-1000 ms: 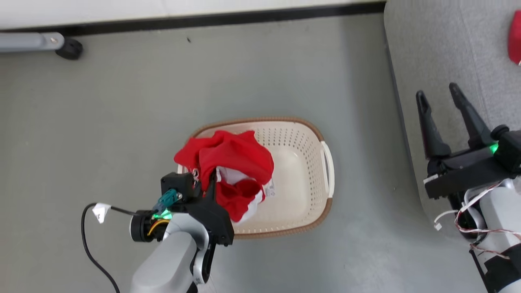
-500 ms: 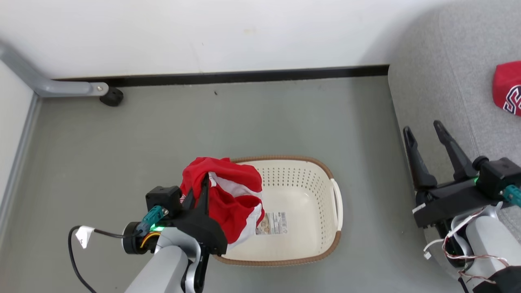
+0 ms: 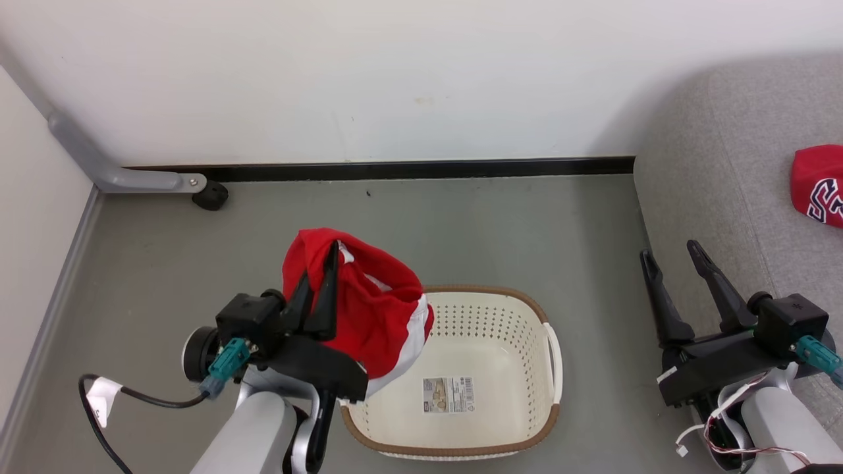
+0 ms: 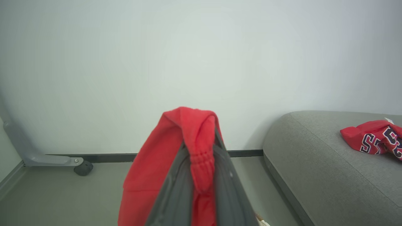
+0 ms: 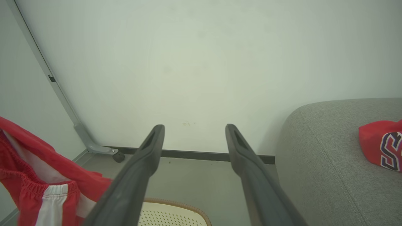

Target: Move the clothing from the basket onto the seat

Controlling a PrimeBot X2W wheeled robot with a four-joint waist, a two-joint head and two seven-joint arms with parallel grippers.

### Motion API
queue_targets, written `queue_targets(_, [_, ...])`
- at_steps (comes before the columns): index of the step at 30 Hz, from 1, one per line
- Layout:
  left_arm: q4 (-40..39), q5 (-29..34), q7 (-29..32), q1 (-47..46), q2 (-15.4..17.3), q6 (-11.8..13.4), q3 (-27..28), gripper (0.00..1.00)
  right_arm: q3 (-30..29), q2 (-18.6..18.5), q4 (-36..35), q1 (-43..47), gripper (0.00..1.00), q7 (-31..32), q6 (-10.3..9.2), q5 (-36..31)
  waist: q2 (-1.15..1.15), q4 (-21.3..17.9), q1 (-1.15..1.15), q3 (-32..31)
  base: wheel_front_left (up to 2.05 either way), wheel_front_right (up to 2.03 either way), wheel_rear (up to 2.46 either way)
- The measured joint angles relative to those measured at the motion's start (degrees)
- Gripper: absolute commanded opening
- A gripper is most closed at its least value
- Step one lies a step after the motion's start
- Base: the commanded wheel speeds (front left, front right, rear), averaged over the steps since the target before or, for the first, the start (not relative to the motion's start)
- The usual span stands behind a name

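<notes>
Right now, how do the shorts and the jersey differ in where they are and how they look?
The shorts hang bunched from the shut left hand, over the basket's left rim; the jersey lies on the seat, held by nothing. The shorts show a white stripe; the jersey shows dark lettering edged in white. Both are red and crumpled.
</notes>
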Motion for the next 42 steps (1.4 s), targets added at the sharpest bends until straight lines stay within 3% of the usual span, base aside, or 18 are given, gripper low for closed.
queue_targets(15, [-18.23,6.46,-0.01,0.29,0.60,-1.63,1.63,0.00,-0.25,1.01,1.00,0.59,1.00,0.00,0.00,-0.93,0.01,0.07,0.01,-1.61,0.00,0.00,0.00])
queue_targets(32, [-23.45,8.67,-0.01,0.23,-1.51,-3.35,0.23,0.00,1.05,1.43,0.78,0.90,1.00,0.00,0.00,-0.94,0.01,-0.42,0.01,-2.03,0.00,0.00,0.00])
queue_targets(42, [-23.65,10.07,-0.02,0.08,-1.91,-4.16,0.49,0.00,9.91,1.62,-7.72,-0.47,1.00,0.00,0.00,1.15,0.01,-0.58,0.01,-1.85,0.00,0.00,0.00])
